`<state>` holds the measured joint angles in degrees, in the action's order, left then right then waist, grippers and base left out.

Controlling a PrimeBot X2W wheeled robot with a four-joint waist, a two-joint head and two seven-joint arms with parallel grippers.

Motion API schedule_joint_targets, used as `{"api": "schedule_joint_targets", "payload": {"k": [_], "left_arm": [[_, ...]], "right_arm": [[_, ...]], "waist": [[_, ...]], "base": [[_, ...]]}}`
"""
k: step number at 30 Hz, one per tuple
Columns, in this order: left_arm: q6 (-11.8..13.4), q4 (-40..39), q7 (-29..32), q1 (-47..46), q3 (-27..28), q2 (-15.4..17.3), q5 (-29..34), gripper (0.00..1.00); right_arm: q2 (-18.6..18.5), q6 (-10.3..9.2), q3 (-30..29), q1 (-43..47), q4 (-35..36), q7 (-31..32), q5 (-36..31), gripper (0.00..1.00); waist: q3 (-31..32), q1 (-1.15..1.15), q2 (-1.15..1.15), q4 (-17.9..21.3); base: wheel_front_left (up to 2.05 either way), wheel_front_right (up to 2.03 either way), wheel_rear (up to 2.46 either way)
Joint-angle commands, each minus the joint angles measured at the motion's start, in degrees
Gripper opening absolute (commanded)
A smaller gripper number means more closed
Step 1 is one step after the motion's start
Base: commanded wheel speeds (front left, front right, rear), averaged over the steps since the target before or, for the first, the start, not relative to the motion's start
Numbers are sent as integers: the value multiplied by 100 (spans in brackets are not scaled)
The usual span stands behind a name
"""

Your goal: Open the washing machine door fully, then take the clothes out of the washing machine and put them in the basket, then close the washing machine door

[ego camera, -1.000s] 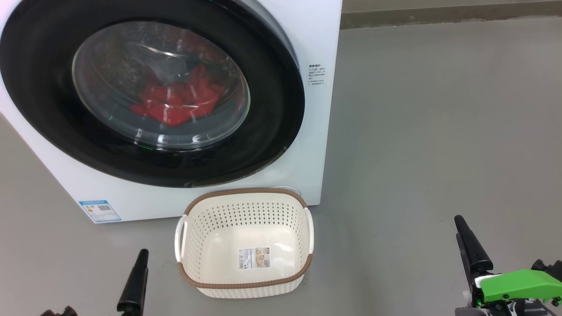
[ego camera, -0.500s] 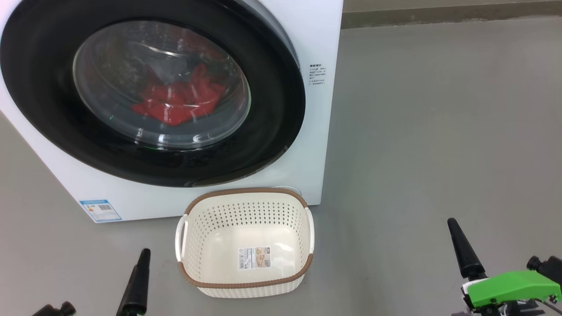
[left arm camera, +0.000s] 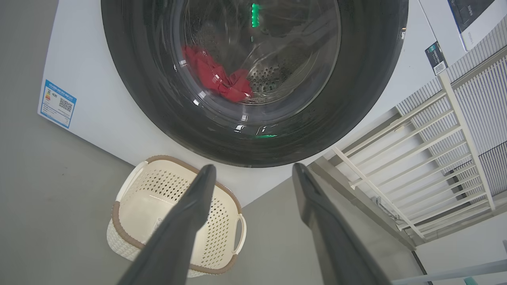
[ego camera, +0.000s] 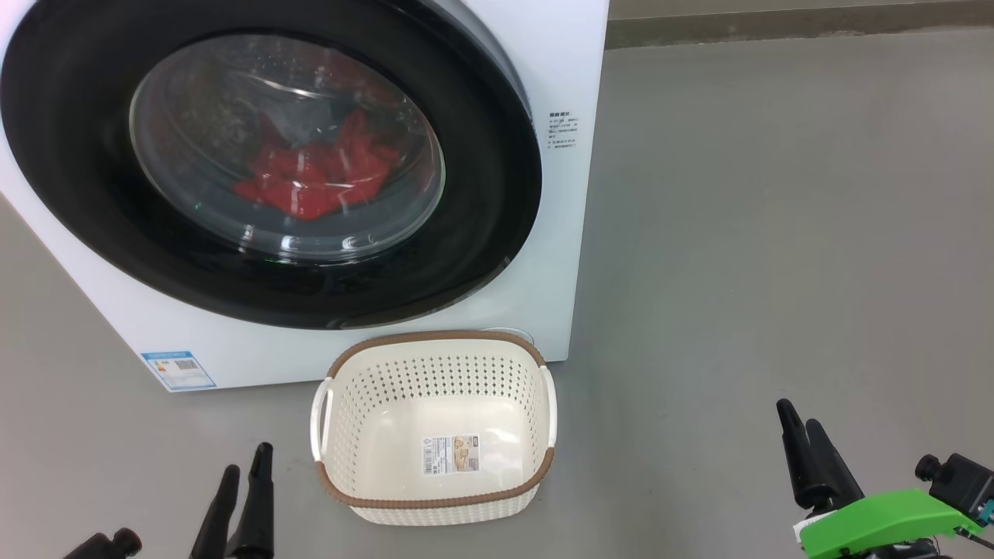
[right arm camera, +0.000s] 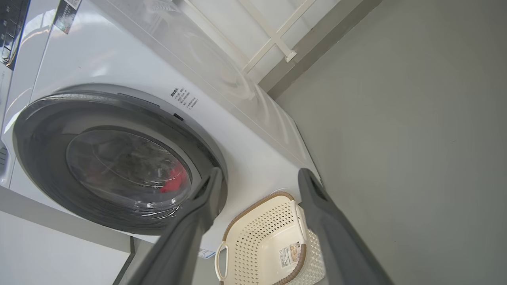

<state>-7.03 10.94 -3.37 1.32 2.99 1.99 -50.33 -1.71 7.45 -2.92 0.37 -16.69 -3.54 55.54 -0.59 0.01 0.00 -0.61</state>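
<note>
- Facing the washing machine (ego camera: 559,233), white and bulky, across the upper left of the head view, standing on the grey floor (ego camera: 776,233).
- Taking the washing machine door (ego camera: 485,194) as seated flat against the front: a round black rim, so no long axis to line up on; opening step judged not yet begun.
- Suspecting a handle recess at the rim's right-hand edge in the right wrist view, though too small to call.
- Placing the basket (ego camera: 435,340) on the floor just before the machine's lower right corner, bare inside apart from a label sticker (ego camera: 450,454), long side across the head view, between the two tools.
- Spotting the clothes (ego camera: 311,182), red, heaped low in the drum (left arm camera: 273,75) behind the glass (ego camera: 233,101), beyond reach until the door swings out.
- Reading the left tool (ego camera: 248,458) as parted at a moderate gap, holding nothing, low at the bottom left; door up and straight ahead of it, lower rim closest.
- Reading the right tool (ego camera: 797,414) the same way, parted and carrying nothing, bottom right, well apart from the machine; door up and off to its left across open floor.
- Judging the left arm nearer the lower rim, the right arm better lined up with the right-hand edge.
</note>
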Motion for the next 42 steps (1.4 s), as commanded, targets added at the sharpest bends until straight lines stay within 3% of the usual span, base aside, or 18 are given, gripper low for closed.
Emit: {"api": "schedule_joint_targets", "payload": {"k": [1,42], "left_arm": [[-22,-202,-93,-51,76,58,221,100],[-38,-493,-788,140,28,76,2996,100]], "right_arm": [[-90,2,84,-36,171,-82,-205,100],[-139,3,225,131,310,-773,-2719,100]], "waist": [[-2,0,0,2],[-121,0,0,59]], "base": [[0,0,0],[0,0,0]]}}
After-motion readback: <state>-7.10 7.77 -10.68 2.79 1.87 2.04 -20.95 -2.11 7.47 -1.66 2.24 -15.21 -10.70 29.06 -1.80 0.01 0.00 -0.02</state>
